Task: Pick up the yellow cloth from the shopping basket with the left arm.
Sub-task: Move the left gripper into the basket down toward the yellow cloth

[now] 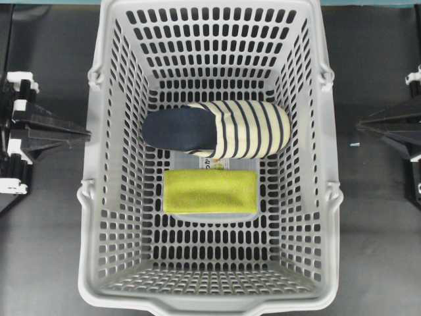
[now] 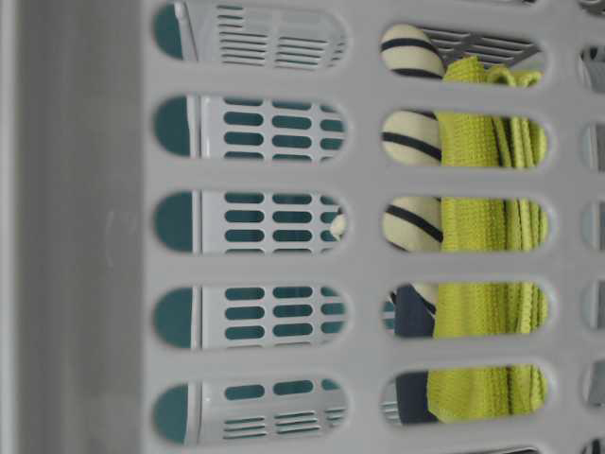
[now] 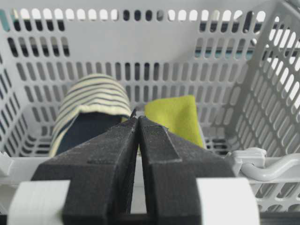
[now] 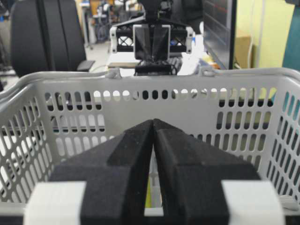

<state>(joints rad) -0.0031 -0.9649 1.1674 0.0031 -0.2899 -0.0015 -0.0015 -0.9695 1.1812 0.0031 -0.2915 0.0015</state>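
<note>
Basket: light grey, slotted walls and floor.
Cloth: yellow-green, fuzzy, folded flat rectangle; on clear plastic pack, just beside slipper.
Left gripper: clenched, empty, outside rim.
Right gripper: clenched, empty.

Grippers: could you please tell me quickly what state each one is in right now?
Left gripper: closed, holding nothing, outside the shopping basket.
Right gripper: closed, holding nothing.

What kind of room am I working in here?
Probably a robotics lab or office: past the shopping basket, the right wrist view shows a black office chair, a dark monitor and cluttered desks.
</note>
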